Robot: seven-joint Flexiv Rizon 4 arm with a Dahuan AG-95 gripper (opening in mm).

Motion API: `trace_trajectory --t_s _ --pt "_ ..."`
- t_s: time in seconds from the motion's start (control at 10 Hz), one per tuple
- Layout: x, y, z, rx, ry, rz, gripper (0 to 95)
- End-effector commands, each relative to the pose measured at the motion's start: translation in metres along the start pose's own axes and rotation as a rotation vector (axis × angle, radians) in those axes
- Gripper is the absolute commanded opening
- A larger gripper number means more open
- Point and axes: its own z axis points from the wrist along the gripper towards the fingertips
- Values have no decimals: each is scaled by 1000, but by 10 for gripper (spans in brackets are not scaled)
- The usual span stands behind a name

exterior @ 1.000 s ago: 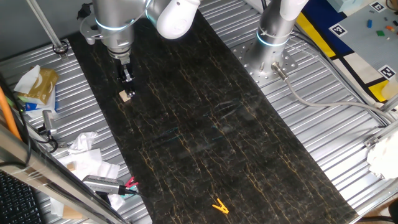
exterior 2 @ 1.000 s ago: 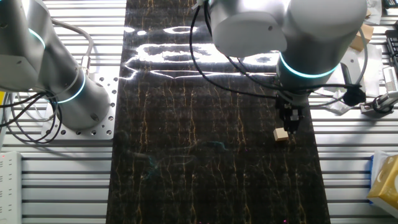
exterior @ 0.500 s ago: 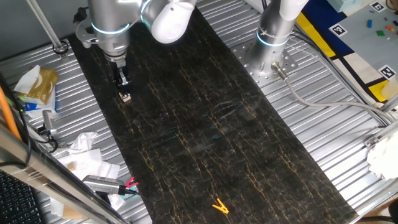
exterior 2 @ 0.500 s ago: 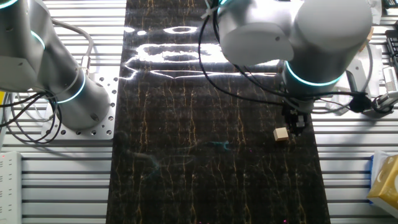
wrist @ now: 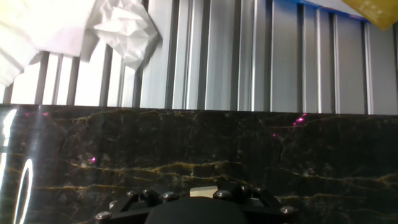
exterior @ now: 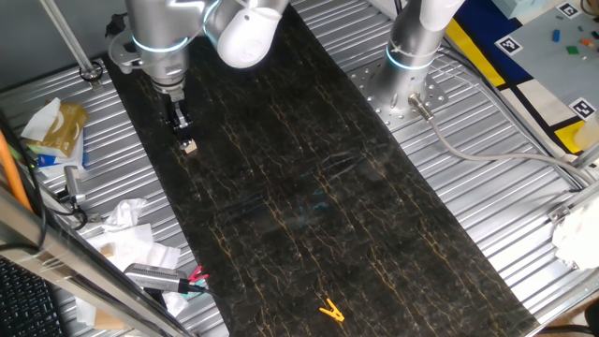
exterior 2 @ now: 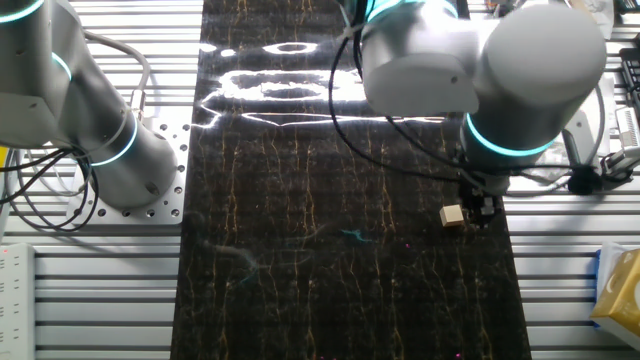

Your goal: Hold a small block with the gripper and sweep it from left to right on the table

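Black marble-look worktop (exterior: pixel 309 178) with thin gold veins, running diagonally from upper left to lower right of one fixed view; a vertical band down the middle of the other fixed view, with bright glare near its top. Ribbed silver metal surround (exterior: pixel 487 201) on both long sides.

Silver-white arm (exterior 2: pixel 480 70) with glowing blue ring fills the upper right of the other fixed view. A second arm base (exterior: pixel 412 47) with its own blue ring stands on the ribbed metal at upper centre-right of one fixed view, a grey cable trailing from it.

Left edge of one fixed view: crumpled white paper (exterior: pixel 126 229), a yellowish packet (exterior: pixel 56 126). Hand view shows white paper (wrist: pixel 124 28) on the ribbed metal at upper left, worktop edge across mid-frame.

Claw (exterior: pixel 182 124), upper left of one fixed view, points down near the worktop's left edge. Small block (exterior: pixel 188 146) sits on the worktop below the claw's tip; in the other fixed view the block (exterior 2: pixel 452 215) shows just left of the claw (exterior 2: pixel 482 207), right of centre. The fingers do not clamp it; cannot tell whether they touch it. Hand view: pale patch at bottom centre between black claw parts, too hidden to read.

Yellow clip (exterior: pixel 329 310) lies at bottom centre of one fixed view, well apart from the block.
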Motion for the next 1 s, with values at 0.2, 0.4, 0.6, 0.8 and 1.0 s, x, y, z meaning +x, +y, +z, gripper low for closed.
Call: trace_trajectory --t_s 0.2,0.4,0.6,0.8,1.0 --pt "-2 -1 3 2 1 2 570" --pt "-2 -3 6 2 1 2 570" --pt "-2 -3 8 2 4 0 570" --pt "-2 -4 10 0 7 -1 570" --pt "-2 -4 12 0 9 -1 570"
